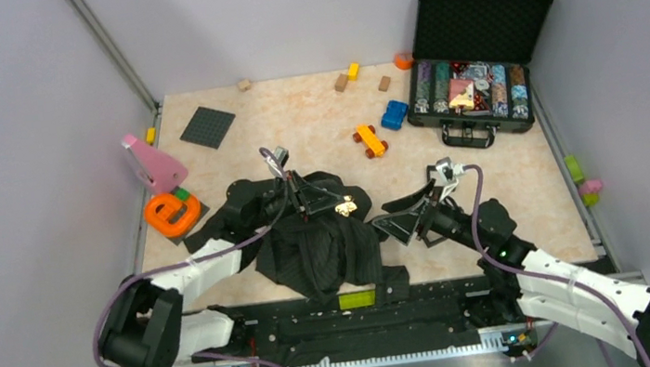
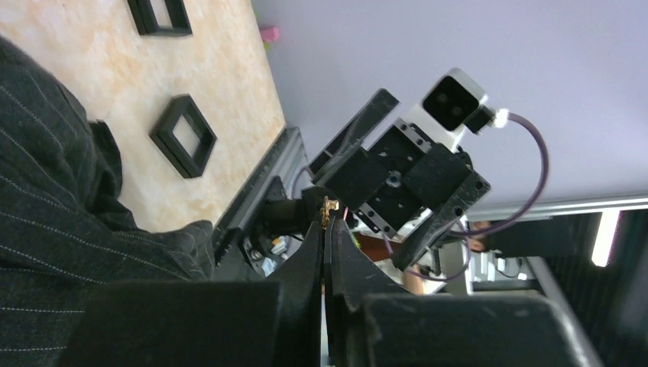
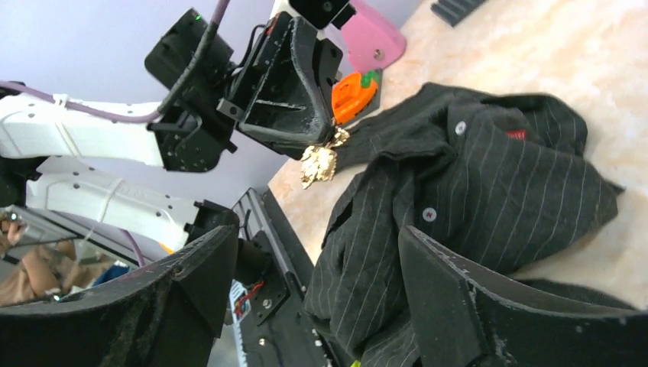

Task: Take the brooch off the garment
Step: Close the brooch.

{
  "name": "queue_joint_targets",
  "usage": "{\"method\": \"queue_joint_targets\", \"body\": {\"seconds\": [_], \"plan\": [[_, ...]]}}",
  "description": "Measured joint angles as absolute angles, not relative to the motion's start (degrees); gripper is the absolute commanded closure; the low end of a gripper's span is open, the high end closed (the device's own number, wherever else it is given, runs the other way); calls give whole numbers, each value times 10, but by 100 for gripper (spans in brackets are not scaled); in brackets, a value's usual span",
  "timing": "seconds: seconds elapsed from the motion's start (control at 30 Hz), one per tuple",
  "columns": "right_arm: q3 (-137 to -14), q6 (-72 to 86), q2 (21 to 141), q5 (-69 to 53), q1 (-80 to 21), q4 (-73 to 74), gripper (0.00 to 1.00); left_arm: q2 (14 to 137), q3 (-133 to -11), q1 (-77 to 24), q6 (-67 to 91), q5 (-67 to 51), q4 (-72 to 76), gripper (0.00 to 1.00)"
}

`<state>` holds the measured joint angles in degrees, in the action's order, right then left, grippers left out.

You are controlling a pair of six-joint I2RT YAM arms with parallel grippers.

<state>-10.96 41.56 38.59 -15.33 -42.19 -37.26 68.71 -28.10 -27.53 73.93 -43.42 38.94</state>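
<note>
1. The left pincer point(image 1: 335, 203) is clamped together on the tiny, shiny gold-coloured metal brooch point(image 3: 319, 162). The brooch dangles from its black tips, and in the right wrist view it appears clear of the cloth.
2. Beneath and behind that pincer lies the dark charcoal pinstriped button-up shirt point(image 1: 311, 251), crumpled into soft folds with small white buttons showing.
3. The right pincer point(image 1: 397, 215) stands just beside the brooch, facing the left pincer's tips. Its broad matte black jaws are spread wide apart and hold nothing.
4. Beyond both pincers stand an orange wheeled toy car point(image 1: 370, 140) and a blue toy block point(image 1: 394, 115). Farther off, past the right pincer, is an open black hard case point(image 1: 482, 26) holding rows of chips.
5. Outboard of the left pincer, near the bench edge, sit an orange plastic ring point(image 1: 171, 212) and a pink plastic piece point(image 1: 153, 162). A dark grey square plate point(image 1: 207, 126) lies beyond them.
6. The beige marbled bench point(image 1: 294, 112) shows smooth and flat between the pincers and the toys. Plain grey walls close it in on both sides.
</note>
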Motion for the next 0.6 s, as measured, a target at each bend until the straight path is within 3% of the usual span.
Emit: {"method": "queue_joint_targets", "body": {"seconds": [0.2, 0.4, 0.6], "plan": [[-109, 489, 403, -135, -422, -343, 47, 758, -225, -291, 869, -437, 581, 100], [-109, 537, 421, -102, -432, -350, 62, 764, -208, -320, 921, -414, 683, 100], [-113, 543, 446, -88, -454, -365, 61, 766, -201, -324, 943, -405, 725, 100]]}}
